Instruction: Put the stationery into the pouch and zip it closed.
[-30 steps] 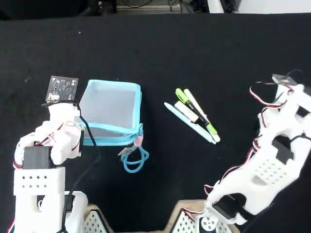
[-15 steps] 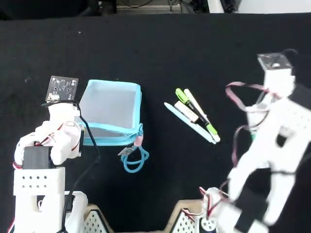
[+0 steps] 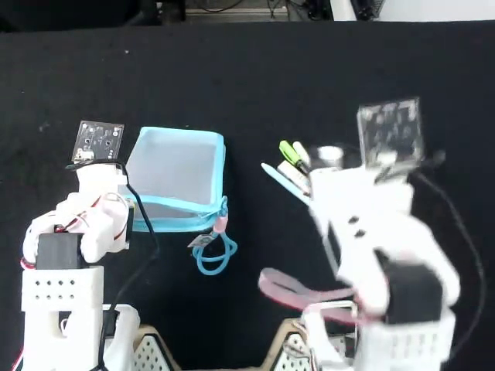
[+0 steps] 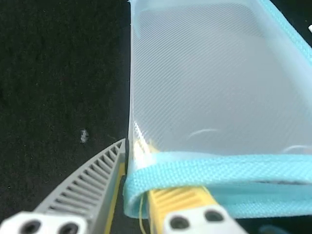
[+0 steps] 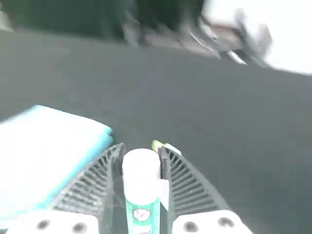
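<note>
Pouch [image 3: 176, 166] translucent, teal-trimmed, rim pinched in left claw [image 4: 134, 146]; right claw [image 5: 140, 148] grips white-capped tube [image 5: 140, 180].

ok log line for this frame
left gripper shut on pouch edge | right gripper shut on white-capped tube near pens | pens on table, outside pouch

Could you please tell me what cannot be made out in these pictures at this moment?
1. High view: the right arm covers most of the pens, so their count is hidden.
2. Right wrist view: blur keeps the white-capped stick in the right gripper from being identified.
3. Left wrist view: the picture's edge cuts off the pouch beside the left gripper, so its zipper's state is unclear.
</note>
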You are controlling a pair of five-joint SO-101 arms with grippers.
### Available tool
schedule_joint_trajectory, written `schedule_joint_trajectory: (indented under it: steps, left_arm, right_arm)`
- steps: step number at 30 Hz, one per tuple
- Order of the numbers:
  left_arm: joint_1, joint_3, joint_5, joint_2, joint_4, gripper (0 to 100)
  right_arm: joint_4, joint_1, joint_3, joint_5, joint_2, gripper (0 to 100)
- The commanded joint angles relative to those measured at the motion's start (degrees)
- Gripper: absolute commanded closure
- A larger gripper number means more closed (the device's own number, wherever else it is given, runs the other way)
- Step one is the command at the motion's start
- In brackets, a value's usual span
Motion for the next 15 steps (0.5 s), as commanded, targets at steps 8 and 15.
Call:
schedule_joint_trajectory:
  steps: [8, 15]
  left_arm:
    - [-0.6, -10.1, 5.1, 0.4, -0.2, 97]
    - [-0.5, -19.7, 5.1, 2.2, 1.5, 97]
  right_arm:
    - [-24.6, -29.1, 16.6, -2.0, -18.0, 98.7]
    - [-45.5, -35.3, 32.3, -2.0, -22.2, 98.7]
